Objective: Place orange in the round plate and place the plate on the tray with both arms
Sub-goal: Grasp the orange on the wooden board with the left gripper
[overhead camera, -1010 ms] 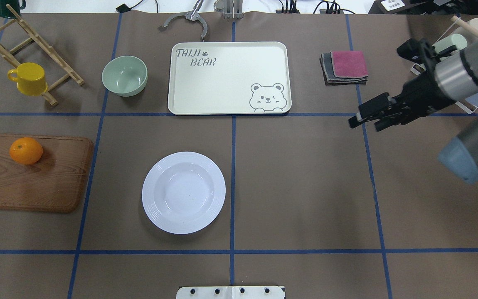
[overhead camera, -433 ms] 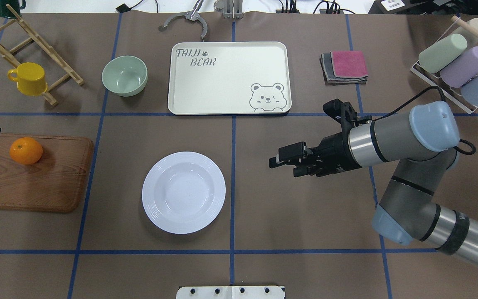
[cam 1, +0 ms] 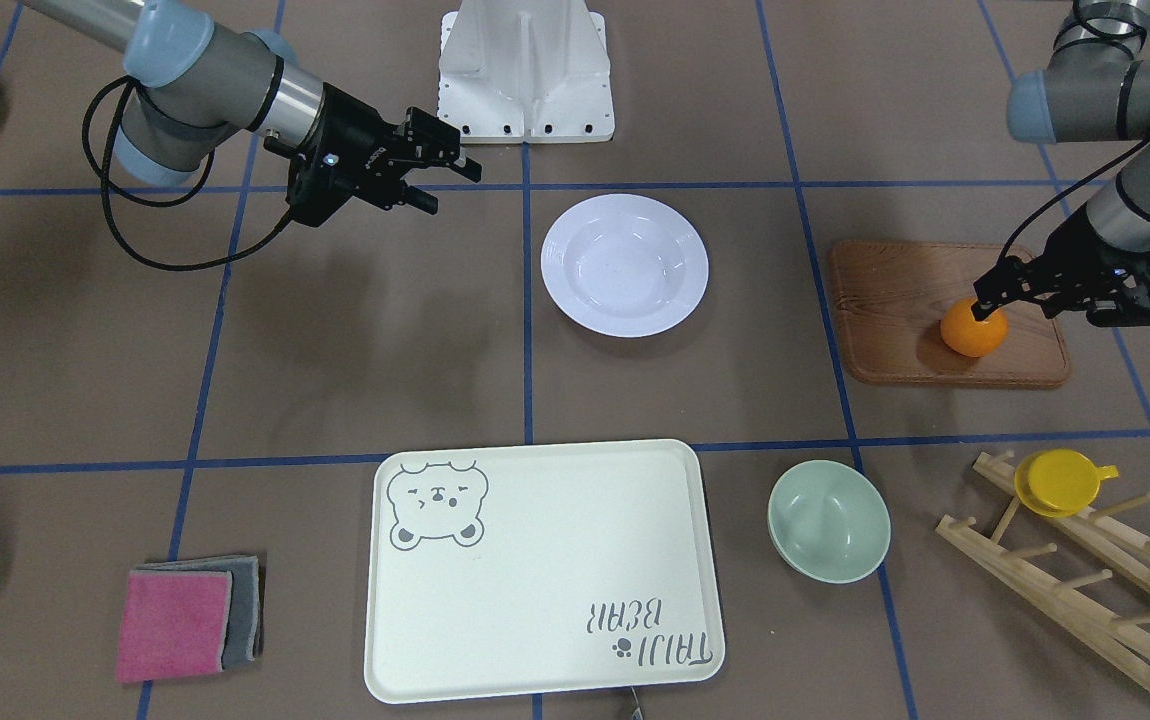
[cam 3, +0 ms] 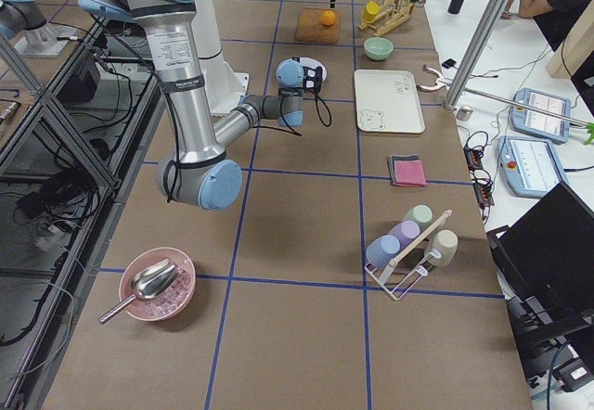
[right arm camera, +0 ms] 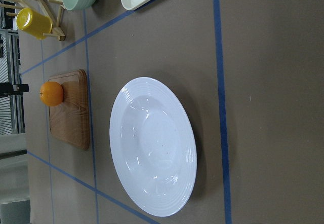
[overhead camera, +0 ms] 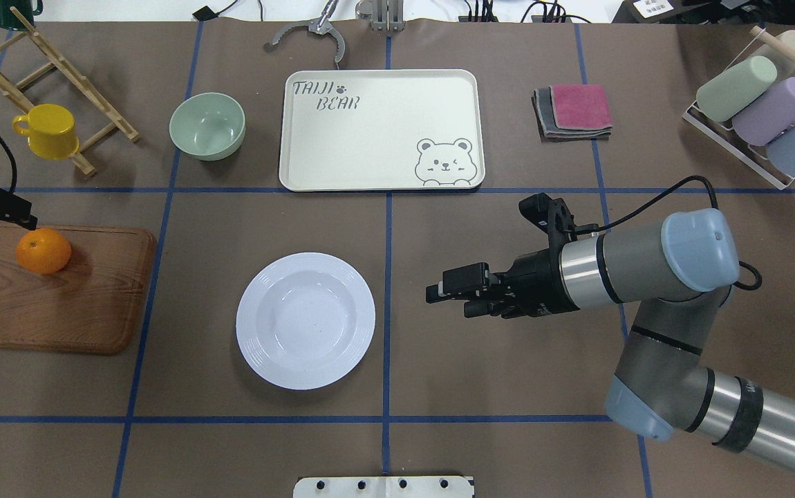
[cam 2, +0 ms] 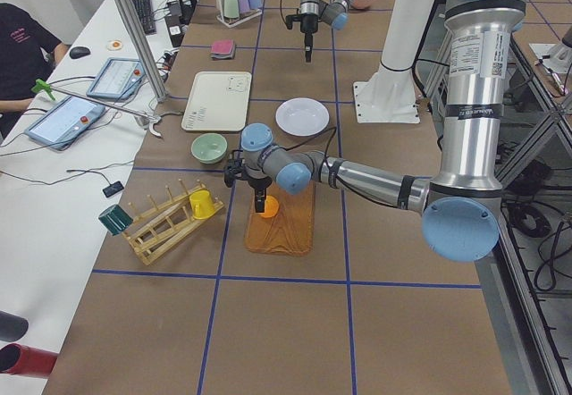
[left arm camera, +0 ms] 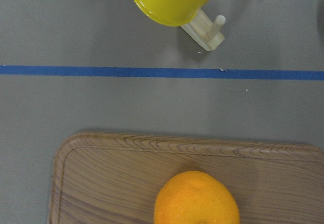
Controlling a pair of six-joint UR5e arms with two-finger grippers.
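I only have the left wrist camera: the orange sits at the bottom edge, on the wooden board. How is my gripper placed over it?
Observer: The left gripper hangs close above the orange; it is open.
Operator: Is the plate ready?
Observer: The round plate lies empty on the table, to the right of the board in the overhead view.
Operator: And the right arm?
Observer: The right gripper is open on the plate's other side, touching nothing.
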